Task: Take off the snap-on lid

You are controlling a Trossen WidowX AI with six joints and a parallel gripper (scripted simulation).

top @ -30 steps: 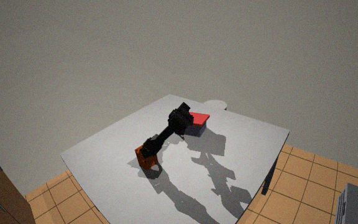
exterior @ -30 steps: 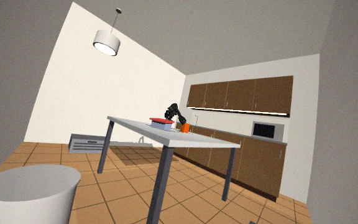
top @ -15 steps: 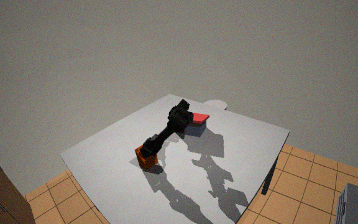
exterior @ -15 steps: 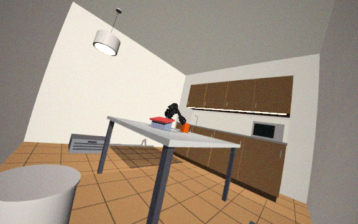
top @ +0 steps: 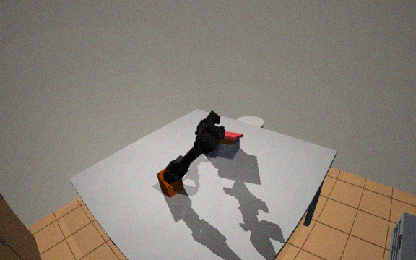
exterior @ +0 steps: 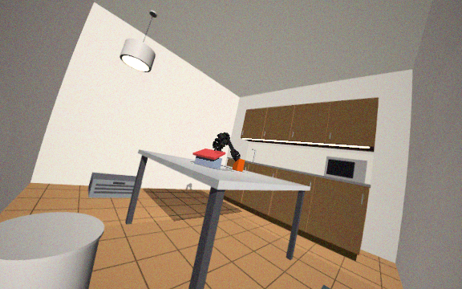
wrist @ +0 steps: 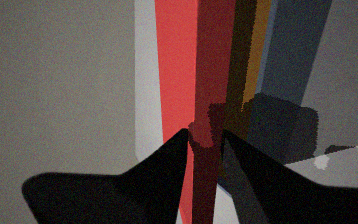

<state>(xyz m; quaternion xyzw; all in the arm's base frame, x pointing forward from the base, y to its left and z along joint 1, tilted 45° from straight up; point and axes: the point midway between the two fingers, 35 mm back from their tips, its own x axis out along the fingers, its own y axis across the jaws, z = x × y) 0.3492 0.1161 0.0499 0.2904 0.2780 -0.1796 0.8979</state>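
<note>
The red lid [top: 234, 135] [exterior: 208, 153] [wrist: 177, 70] is raised a little above the blue-grey storage box [top: 230, 150] [exterior: 208, 162] [wrist: 295, 50], which stands on the grey table [top: 121, 180] [exterior: 255, 182] near its far edge. A gap shows between them, and the box's brown inside [top: 229, 141] [wrist: 252, 55] is visible. My gripper [top: 222, 136] [wrist: 203, 135] is shut on the lid's near rim; in the wrist view the dark red rim sits between the two black fingers. In the exterior view the arm's wrist [exterior: 220, 141] stands behind the lid.
The arm's orange base [top: 170, 185] [exterior: 238, 164] is fixed mid-table, in front of the box. A white round bin [top: 250, 120] [exterior: 34, 245] stands on the floor beyond the table's far edge. Kitchen cabinets [exterior: 335, 209] line one wall.
</note>
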